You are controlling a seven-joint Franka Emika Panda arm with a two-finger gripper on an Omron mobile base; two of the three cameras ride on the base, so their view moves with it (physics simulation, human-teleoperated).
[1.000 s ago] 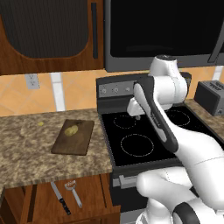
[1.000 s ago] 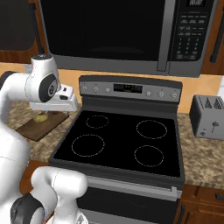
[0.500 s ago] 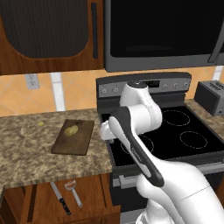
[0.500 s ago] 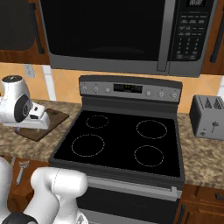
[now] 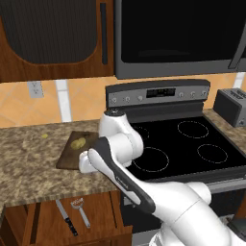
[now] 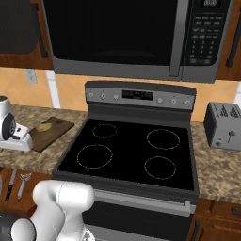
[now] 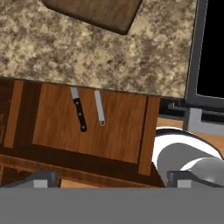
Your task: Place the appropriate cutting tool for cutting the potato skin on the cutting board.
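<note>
The peeler (image 5: 81,213) lies in an open drawer (image 5: 98,211) below the counter, right of the longer black-handled knife (image 5: 66,218). Looking down from the hand, I see its slim grey handle (image 7: 99,112) beside the knife (image 7: 79,114); its head is tucked under the counter lip. The dark-brown cutting board (image 5: 68,156) rests on the counter with the potato (image 5: 78,142) on it. My gripper (image 5: 86,164) hangs over the counter's front edge at the board's near corner, above the drawer. It is open, its fingertips (image 7: 42,178) wide apart with nothing between them.
A black stove (image 5: 178,144) sits right of the granite counter (image 5: 29,163), with a toaster (image 5: 231,105) at the far right. A tiny yellow speck (image 5: 44,136) lies left of the board. Microwave and cabinets hang overhead. My own arm crosses the stove's left front.
The arm has swung left from above the stove to the counter's front edge by the board, and the hand has come lower, over the open drawer.
</note>
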